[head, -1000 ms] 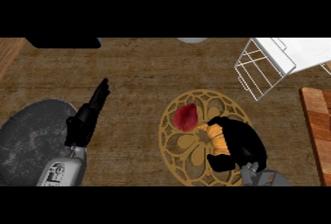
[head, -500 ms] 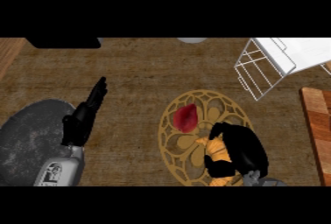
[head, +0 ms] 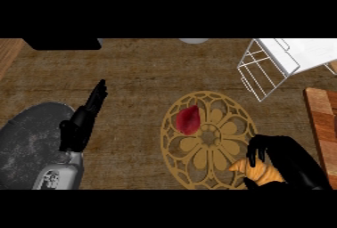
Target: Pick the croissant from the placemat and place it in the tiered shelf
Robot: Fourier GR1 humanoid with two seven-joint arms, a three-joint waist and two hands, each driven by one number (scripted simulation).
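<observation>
1. croissant (head: 258, 171) sits low at the right of the head view, at the lower right edge of the round gold placemat (head: 209, 140), with the right hand (head: 289, 160) curled over and around it; most of its tan body shows past the dark fingers.
2. risk one, as i judge it: part of the pastry is hidden under the hand, so how well it is seated cannot be told, and a grasp near one end could let it tip or slide out on the lift.
3. risk two: a red object (head: 188, 119) lies on the placemat's upper left part, apart from the hand; a sweep across the mat could knock it.
4. risk three: the white wire tiered shelf (head: 266, 73) stands well apart at the upper right, and a low carry could catch the croissant on its wires.
5. left hand (head: 84, 120) rests at the left with fingers straight, holding nothing, beside a grey round mat (head: 30, 142).
</observation>
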